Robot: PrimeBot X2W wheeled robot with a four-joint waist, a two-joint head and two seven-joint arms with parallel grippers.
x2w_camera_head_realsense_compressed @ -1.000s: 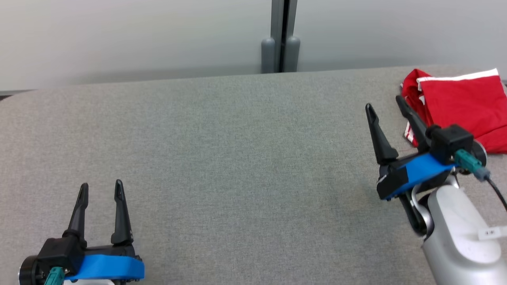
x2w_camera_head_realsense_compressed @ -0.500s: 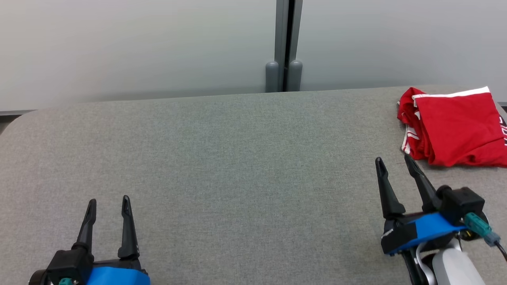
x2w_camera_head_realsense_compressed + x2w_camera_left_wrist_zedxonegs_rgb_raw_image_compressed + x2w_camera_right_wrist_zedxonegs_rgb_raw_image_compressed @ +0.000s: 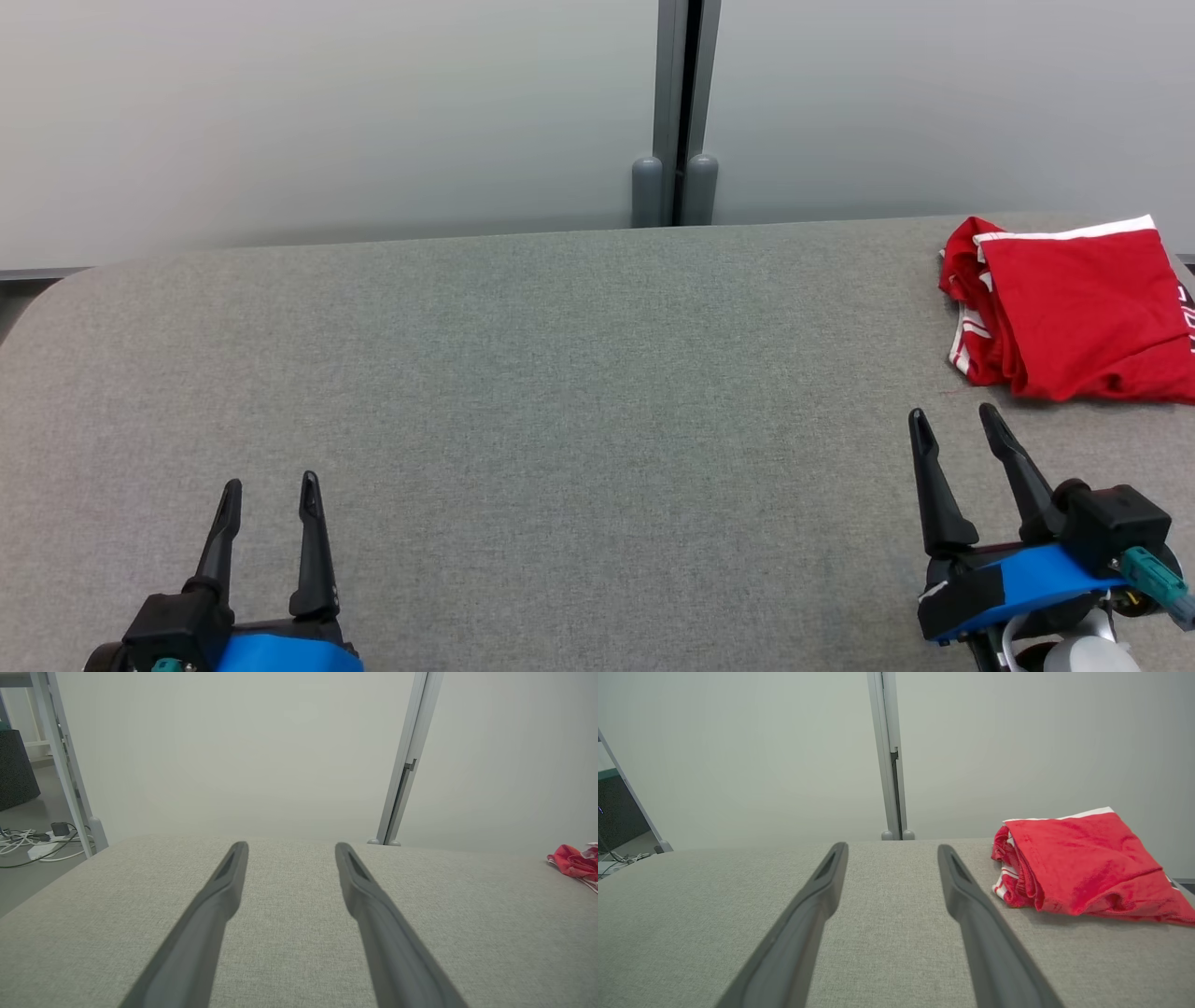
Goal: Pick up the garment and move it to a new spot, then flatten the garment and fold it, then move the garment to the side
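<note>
Two grippers are hovering well above the near part of the table; legend is running near to far.

(a) Near left corner: left gripper is pointing toward the far edge, fingers spread wide, nothing btwn them.

(b) Near right corner: right gripper is likewise standing wide open & empty, tips aiming left of the garment, near it but not touching.

(c) Centre: grey fabric top is lying bare.

(d) Far right corner: garment, red w/ white trim, is resting as a rough fold. Its top panel is lying fairly flat, while its left side is bunching into loose layers. Its right portion is running out of the head view, so how close it is lying to the right edge cannot be told.

(e) Beyond the far edge: a grey post is dividing two pale wall panels.

Judgement: the fold appears done & the piece is sitting at the side, so the task is prob. at or near its end.

Risks if a re-grasp is attempted:
- Pinching only the top panel would be peeling the fold open.
- Fingers sliding in from the left would be shoving the bunched layers toward the right edge, poss. off it.
- Low tips could be snagging the table's fabric cover.
- The soft stack is likely slumping once lifted at one pt.
</note>
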